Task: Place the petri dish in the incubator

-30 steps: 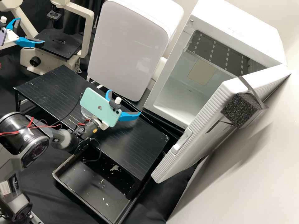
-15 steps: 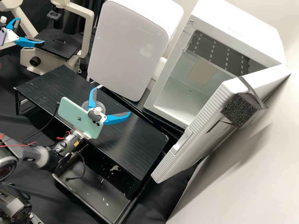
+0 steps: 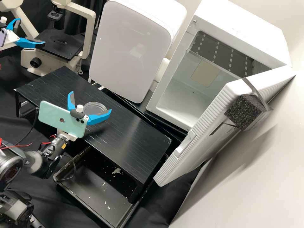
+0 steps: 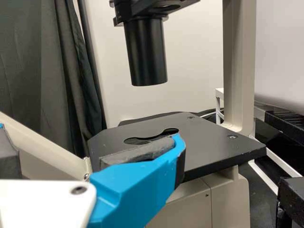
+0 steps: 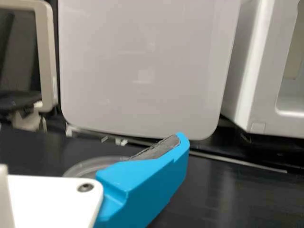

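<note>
while incubator point(image 3: 243, 36) gapes | petri dish point(image 3: 94, 108) on stand point(image 3: 133, 142) | left fingers point(image 3: 27, 43) spread | right fingers point(image 3: 98, 118) spread

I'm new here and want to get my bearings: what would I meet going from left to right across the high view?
Left gripper → microscope's black tube → clear petri dish → white incubator door handle → black foam block.

No wording or number is legible. One small dark emblem point(image 3: 62, 120) noted on the back of the mint-green smartphone point(image 3: 49, 114), left of the high view's centre. One small yellow label point(image 3: 63, 146) noted below it on the right arm point(image 3: 54, 148), its print too small to read.
</note>
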### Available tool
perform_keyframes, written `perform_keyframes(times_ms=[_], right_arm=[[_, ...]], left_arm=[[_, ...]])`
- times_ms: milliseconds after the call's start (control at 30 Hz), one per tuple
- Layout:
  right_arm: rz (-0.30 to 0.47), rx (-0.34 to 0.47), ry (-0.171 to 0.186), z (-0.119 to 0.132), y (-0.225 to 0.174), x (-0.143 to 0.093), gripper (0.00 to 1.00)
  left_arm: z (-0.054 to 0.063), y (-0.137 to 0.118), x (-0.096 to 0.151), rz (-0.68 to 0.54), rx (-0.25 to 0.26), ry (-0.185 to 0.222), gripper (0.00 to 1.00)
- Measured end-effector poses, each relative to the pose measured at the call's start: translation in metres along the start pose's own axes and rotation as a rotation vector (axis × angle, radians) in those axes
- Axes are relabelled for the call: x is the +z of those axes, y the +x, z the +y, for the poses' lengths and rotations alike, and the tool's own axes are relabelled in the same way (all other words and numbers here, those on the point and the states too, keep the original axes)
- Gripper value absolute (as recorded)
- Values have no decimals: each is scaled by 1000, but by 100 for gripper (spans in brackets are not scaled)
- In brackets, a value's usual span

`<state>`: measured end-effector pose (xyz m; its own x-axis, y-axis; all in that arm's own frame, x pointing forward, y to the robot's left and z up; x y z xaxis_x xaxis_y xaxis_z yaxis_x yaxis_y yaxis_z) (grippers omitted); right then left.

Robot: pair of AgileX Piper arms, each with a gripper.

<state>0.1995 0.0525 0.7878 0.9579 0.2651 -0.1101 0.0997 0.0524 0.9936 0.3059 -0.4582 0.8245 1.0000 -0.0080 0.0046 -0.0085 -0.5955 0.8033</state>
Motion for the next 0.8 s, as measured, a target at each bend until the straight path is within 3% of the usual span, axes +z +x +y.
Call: perform_keyframes(times_ms=[300,600,633,800], right_arm=[[-98,-35,-33,-13,10,15,100],[-111,-29,-35,-11,11,18,100],[-111,-29,-35,-11,11,18,0],[-111,-29,-35,-11,11,18,0]], left_arm=[[0,0,0,0,0,0,100],[0,0,0,0,0,0,100],[0,0,0,0,0,0,100],[0,0,0,0,0,0,100]])
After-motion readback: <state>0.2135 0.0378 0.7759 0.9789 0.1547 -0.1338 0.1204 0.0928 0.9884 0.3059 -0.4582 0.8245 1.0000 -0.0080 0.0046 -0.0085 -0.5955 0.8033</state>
